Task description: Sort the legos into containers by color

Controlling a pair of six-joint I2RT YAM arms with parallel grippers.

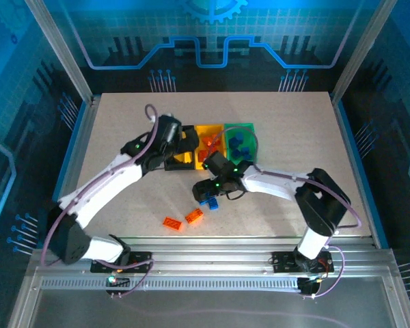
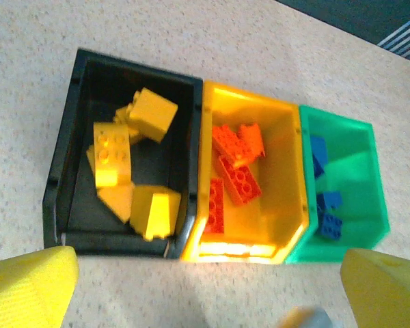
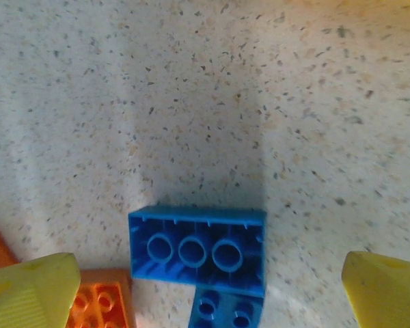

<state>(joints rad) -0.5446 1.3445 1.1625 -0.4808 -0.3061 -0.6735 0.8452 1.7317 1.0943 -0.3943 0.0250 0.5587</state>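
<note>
Top view: my left tool (image 1: 183,142) hung over the black bin (image 1: 172,165). The right tool (image 1: 206,190) sat low over the bench (image 1: 294,137), right at a blue brick (image 1: 209,203), so the right arm was clearly the nearer one. The orange bricks (image 1: 194,216) lay loose just beside it. Left wrist view: the left tool (image 2: 208,277) was spread wide with nothing in it. Below it were the black bin (image 2: 61,178) with yellows, the yellow bin (image 2: 287,137) with oranges and the green bin (image 2: 365,171) with blues. Right wrist view: the right tool (image 3: 208,287) was wide open and gripping nothing. The blue brick (image 3: 197,249) lay upside down between the fingers (image 3: 31,290), touching neither. Its long axis ran finger to finger, so I judged the close would land on its short ends unless I turned the wrist.
</note>
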